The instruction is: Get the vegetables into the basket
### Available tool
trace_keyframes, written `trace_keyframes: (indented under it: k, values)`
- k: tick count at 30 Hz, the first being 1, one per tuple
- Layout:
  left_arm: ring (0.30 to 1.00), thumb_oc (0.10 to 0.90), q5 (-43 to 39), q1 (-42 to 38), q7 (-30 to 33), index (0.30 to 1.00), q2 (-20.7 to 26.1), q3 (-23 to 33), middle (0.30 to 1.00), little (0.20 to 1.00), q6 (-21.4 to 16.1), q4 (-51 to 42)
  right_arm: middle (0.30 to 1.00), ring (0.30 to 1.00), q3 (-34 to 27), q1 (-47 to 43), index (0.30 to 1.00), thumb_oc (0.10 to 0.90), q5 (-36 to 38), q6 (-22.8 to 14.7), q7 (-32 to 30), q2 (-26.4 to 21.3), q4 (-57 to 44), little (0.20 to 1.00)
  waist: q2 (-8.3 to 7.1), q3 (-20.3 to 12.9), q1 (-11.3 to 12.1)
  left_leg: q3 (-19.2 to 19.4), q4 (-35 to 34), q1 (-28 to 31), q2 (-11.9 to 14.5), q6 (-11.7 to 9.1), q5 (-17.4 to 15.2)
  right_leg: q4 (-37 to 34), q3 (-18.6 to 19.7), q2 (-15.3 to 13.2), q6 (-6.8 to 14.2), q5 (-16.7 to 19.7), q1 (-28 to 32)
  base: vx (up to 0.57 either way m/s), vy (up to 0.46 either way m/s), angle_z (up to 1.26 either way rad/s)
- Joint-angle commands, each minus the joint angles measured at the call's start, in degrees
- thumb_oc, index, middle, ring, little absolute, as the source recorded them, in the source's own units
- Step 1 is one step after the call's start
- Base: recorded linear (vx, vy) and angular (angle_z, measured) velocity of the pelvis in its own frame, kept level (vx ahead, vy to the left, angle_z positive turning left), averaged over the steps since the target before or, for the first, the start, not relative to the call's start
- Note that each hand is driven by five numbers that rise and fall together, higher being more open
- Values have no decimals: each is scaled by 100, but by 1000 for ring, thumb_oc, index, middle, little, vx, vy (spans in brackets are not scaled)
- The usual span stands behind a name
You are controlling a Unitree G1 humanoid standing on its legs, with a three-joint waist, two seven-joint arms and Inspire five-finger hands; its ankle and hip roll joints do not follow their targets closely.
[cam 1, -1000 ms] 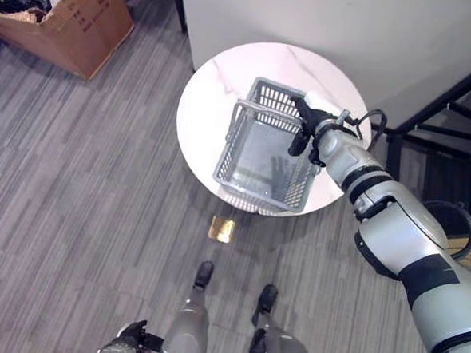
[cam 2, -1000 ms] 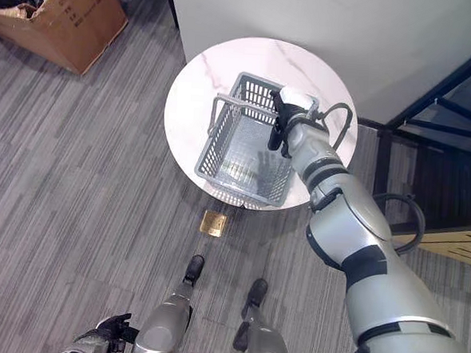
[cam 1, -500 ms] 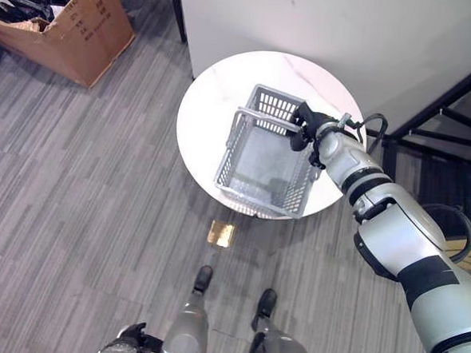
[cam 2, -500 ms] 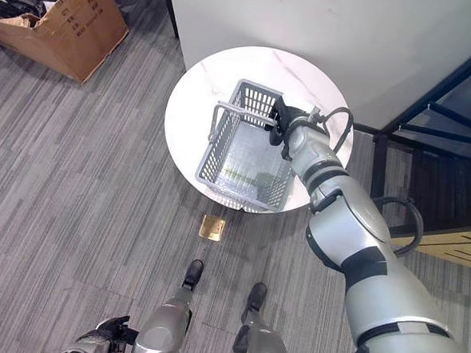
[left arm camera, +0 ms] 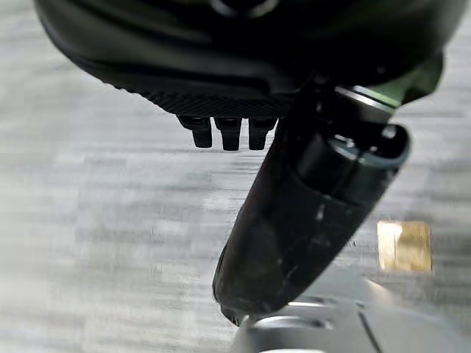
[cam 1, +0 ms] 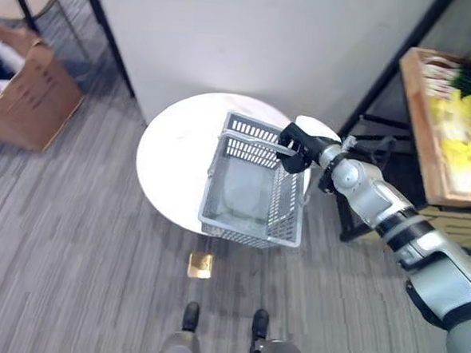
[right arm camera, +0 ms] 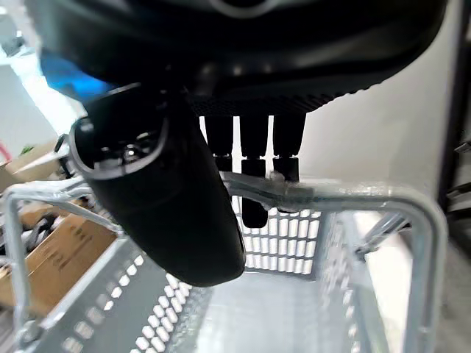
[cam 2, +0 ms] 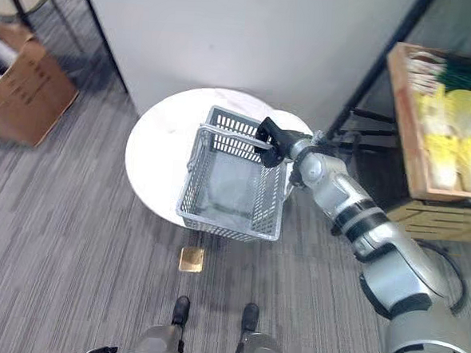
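Right wrist view: right hand grips the basket handle; in the eye views vegetables lie on the shelf further right.

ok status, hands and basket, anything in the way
Right hand shut on the basket handle. Left hand at about table height, open, holding nothing. Basket just above round table, nothing inside. Vegetables on shelf to the right.
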Motion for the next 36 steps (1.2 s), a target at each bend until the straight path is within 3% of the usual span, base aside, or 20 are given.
trace_keyframes:
  k: [1, 6, 15, 19, 26, 36]
  values:
    - [1000, 900, 146, -238, -97, 1000, 88, -180, 1000, 1000, -128, 298, 300, 300, -344, -951, 300, 400, 286, -385, -200, 174, 371, 300, -295, -643, 154, 324, 119, 388, -185, 115, -805, 226, 488, -225, 401, -227, -315, 32, -22, -49]
    - [1000, 900, 365, -293, -118, 1000, -34, -236, 1000, 1000, -132, 247, 300, 300, -820, 48, 300, 400, 371, -479, -35, -404, -321, 300, -188, -740, -91, 507, 66, 421, -133, 77, -743, 176, 583, -128, 398, -184, -344, -39, -42, -32]
    - [1000, 900, 429, -230, -165, 1000, -168, -292, 1000, 1000, -140, 144, 300, 300, -1611, 1286, 300, 400, 706, -469, -98, -612, 64, 300, -164, -699, -247, 596, 51, 427, -74, 57, -712, 117, 655, -37, 379, -126, -360, -8, -22, -2]
    - [1000, 900, 401, -175, -220, 1000, -176, -320, 1000, 1000, -97, 159, 300, 300, -1615, 1545, 300, 400, -41, -455, -154, -875, 733, 300, -161, -673, -257, 591, 56, 431, -58, 48, -712, 111, 642, -19, 374, -124, -357, 0, 0, 0]
    - [1000, 900, 407, -126, -255, 1000, -160, -337, 1000, 1000, -61, 230, 300, 300, -1755, 1920, 300, 400, -478, -448, -277, -856, 1932, 300, -145, -631, -241, 483, 45, 401, -66, 48, -697, 100, 558, -43, 381, -139, -327, 1, -4, 4]
    - [1000, 900, 343, -125, -249, 1000, -115, -356, 1000, 1000, -167, 195, 300, 300, -2388, 2713, 300, 400, 53, -549, -544, -210, 3333, 300, -95, -614, -212, 396, 33, 367, -108, 71, -679, 83, 498, -73, 393, -133, -304, -1, -1, 2]
